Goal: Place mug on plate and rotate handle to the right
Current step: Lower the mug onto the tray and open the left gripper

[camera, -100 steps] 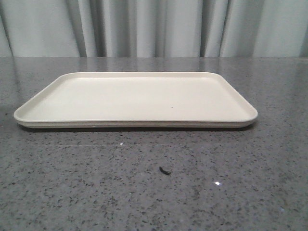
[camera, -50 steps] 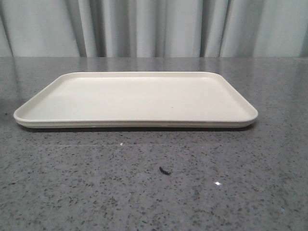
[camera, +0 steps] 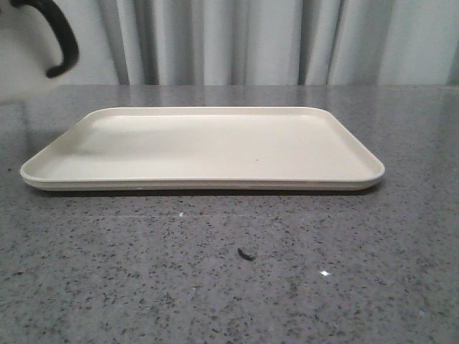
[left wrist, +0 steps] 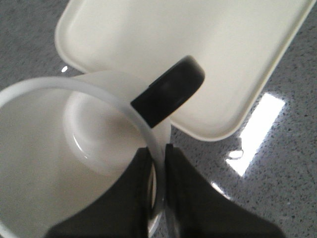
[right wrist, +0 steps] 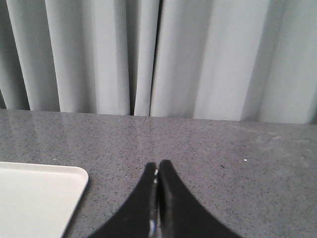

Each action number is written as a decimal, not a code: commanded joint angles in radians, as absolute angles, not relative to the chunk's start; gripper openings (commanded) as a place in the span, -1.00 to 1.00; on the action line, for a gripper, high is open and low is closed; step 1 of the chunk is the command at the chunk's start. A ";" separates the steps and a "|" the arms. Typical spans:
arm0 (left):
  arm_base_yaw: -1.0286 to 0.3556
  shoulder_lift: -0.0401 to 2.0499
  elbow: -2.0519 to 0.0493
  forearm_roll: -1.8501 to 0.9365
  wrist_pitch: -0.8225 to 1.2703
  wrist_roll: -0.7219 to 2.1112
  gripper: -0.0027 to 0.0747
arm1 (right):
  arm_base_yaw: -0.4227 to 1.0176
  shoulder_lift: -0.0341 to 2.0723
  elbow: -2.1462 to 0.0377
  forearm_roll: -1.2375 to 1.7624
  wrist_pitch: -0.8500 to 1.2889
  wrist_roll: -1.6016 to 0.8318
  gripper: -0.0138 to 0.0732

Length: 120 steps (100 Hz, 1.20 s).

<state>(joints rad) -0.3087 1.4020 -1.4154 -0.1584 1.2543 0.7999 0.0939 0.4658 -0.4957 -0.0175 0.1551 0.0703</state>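
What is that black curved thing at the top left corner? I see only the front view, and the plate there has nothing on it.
Observer: It is the handle of the mug. The left wrist view shows a white mug, empty inside.
Operator: Does an arm hold it?
Observer: Yes. The left gripper is shut on the mug's rim, one finger inside and one outside, away from the handle.
Operator: Is it over the plate?
Observer: In that view the mug is in the air by a corner of the plate; the handle overlaps the corner.
Operator: And the right arm?
Observer: The right gripper is shut, empty, over bare table.
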 commanded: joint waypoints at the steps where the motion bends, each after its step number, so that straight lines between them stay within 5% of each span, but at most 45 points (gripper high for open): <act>1: -0.375 1.422 -1.482 -0.165 1.221 0.809 -0.98 | 0.091 0.476 -0.524 -0.020 0.068 0.070 -0.89; 44: -0.639 1.663 -1.677 -0.132 1.240 0.815 -0.98 | 0.091 0.476 -0.524 -0.020 0.052 0.070 -0.89; 78: -0.667 1.714 -1.715 -0.121 1.264 0.811 -0.95 | 0.091 0.476 -0.524 -0.020 0.042 0.070 -0.89; 87: -0.667 1.714 -1.715 -0.121 1.264 0.811 -0.70 | 0.091 0.476 -0.524 -0.020 0.042 0.070 -0.89; 104: -0.667 1.714 -1.715 -0.117 1.261 0.807 0.11 | 0.091 0.476 -0.524 -0.020 0.040 0.070 -0.89; 120: -0.667 1.704 -1.740 -0.095 1.263 0.768 0.21 | 0.091 0.476 -0.524 -0.020 0.040 0.070 -0.89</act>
